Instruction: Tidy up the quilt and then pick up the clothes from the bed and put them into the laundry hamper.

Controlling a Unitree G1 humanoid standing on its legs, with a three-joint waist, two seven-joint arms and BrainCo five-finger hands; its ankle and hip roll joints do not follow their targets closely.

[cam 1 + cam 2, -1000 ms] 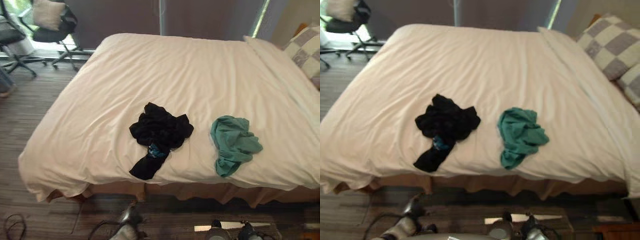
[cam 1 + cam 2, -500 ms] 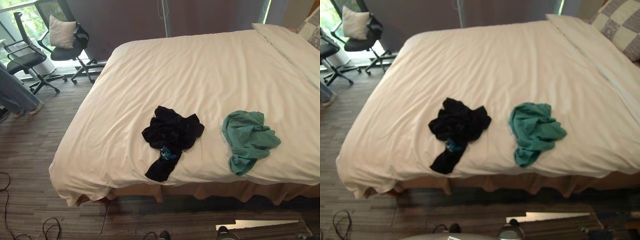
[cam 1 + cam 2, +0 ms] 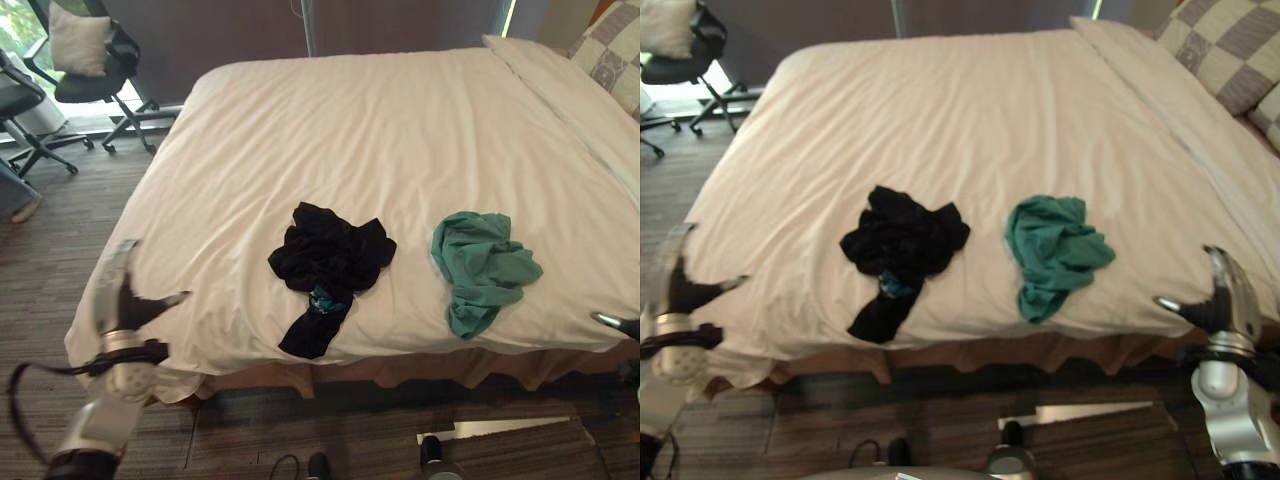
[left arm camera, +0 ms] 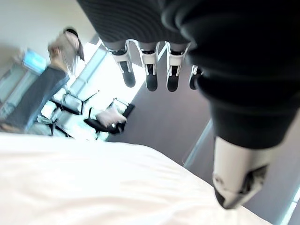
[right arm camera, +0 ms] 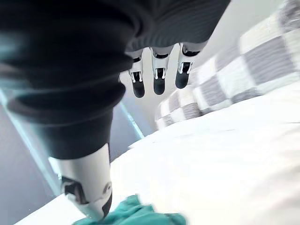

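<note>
Nearest the camera, at the foot edge of the bed, the left robot hand (image 3: 120, 300) rises beside the bed's near left corner with fingers straight and thumb spread, holding nothing; its wrist view shows the dark-tipped fingers (image 4: 151, 75) hanging free above the quilt. The right robot hand (image 3: 1220, 295) stands by the near right corner, likewise open and empty, its fingers (image 5: 159, 77) loose in the air in its own wrist view.

Just in from the near edge of the large cream-white quilt (image 3: 380, 130) lie the clothes: a crumpled black garment with a small teal patch (image 3: 326, 270), one end trailing toward the edge, and to its right, a little apart, a bunched teal-green cloth garment (image 3: 482, 265). Neither is touched by a hand. The quilt lies spread fairly flat over the bed with only soft wrinkles, though its near left corner droops in a rumpled fold.

Farther back, beyond the quilt's right end, sit grey-and-cream checked pillows (image 3: 1225, 55). Past the far left corner stands a black wheeled office chair carrying a pale cushion (image 3: 85, 60). A laundry hamper is not something I can place here.

The quilt step looks largely settled, so the work seems to be turning to the clothes. The next move likely calls for reaching one open hand forward and down over a garment, probably the nearest one, and closing the fingers around a good bunch of cloth.
</note>
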